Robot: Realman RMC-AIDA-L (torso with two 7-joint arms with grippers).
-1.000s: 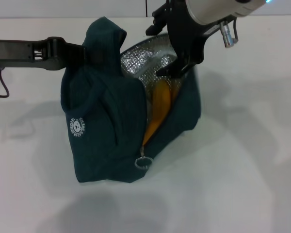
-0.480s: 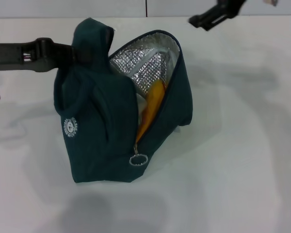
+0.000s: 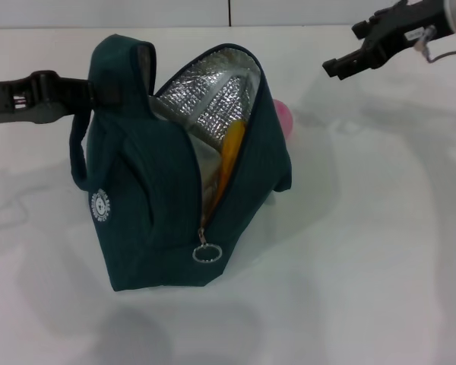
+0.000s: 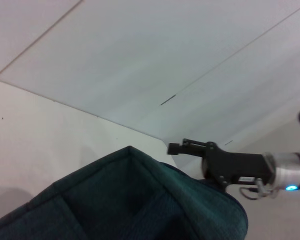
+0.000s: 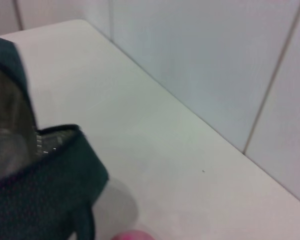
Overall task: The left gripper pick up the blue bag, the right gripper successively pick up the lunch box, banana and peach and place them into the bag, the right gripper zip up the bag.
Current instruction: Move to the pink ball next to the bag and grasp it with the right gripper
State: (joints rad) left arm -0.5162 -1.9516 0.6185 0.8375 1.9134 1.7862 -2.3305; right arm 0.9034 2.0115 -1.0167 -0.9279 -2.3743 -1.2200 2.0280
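The bag (image 3: 175, 190) stands mid-table with a round white logo (image 3: 99, 205), its lettering too small to read, and the left gripper (image 3: 99, 93) pinches its handle at ten o'clock. Inside shows the banana (image 3: 229, 156). The peach (image 3: 283, 118) peeks behind the bag in the head view, a sliver in the right wrist view; the right gripper (image 3: 348, 52) hovers spread and empty at two o'clock.

My bench (image 3: 365, 251) is a plain white surface, with soft grey shadows lying across it. Behind its far edge stands a pale wall (image 4: 155, 55) of large panels, with thin dark seams running between them, one seam meeting the bench.
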